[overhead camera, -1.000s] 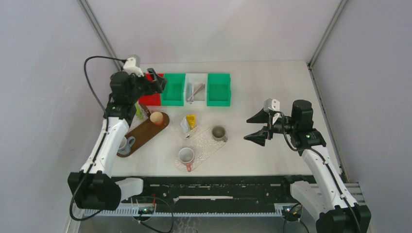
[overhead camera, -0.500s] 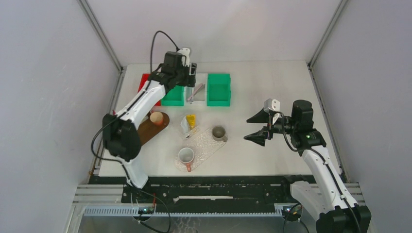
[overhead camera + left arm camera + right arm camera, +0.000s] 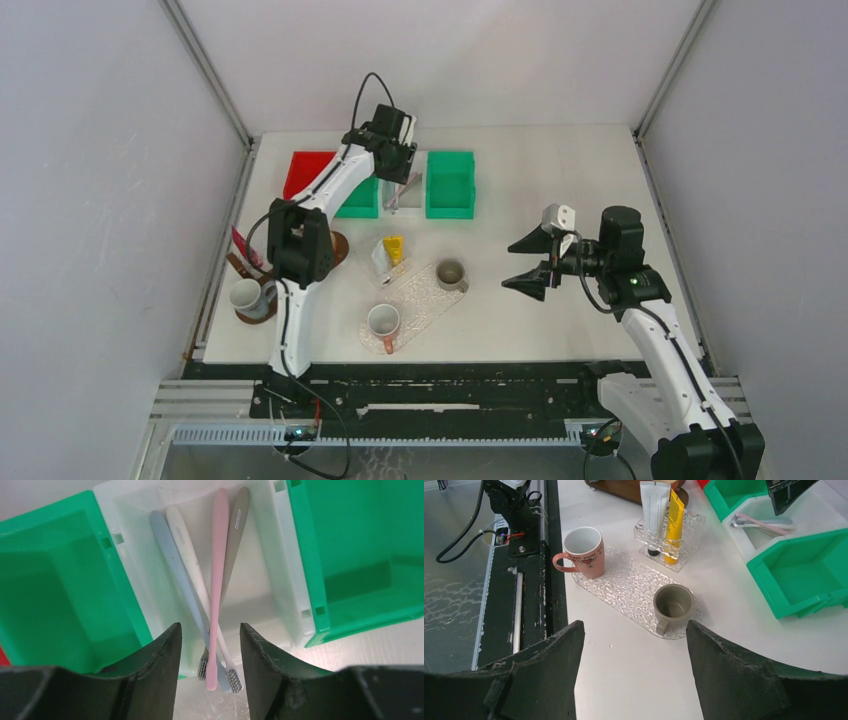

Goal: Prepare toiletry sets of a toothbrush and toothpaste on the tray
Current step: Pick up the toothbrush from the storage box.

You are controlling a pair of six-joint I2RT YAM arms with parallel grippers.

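Note:
Several toothbrushes lie crossed in a white bin (image 3: 260, 580), among them a pink toothbrush (image 3: 218, 580), a white one (image 3: 186, 555), a pale blue one and a grey one. My left gripper (image 3: 210, 630) hangs over the bin's near end, open, its jaws either side of the brush heads without touching them. A white toothpaste tube (image 3: 654, 510) and a yellow one (image 3: 674, 525) stand in a clear holder beside the clear textured tray (image 3: 624, 587). My right gripper (image 3: 634, 630) is open and empty, off to the tray's right (image 3: 528, 265).
A pink mug (image 3: 583, 547) and a grey cup (image 3: 672, 605) stand on the clear tray. Green bins (image 3: 450, 185) (image 3: 358, 197) flank the white bin, with a red bin (image 3: 305, 170) further left. A brown wooden tray with a mug (image 3: 248, 297) lies at the left edge.
My left arm has swung right from the red bin to above the white toothbrush bin, and its jaws have narrowed. The right arm has not moved.

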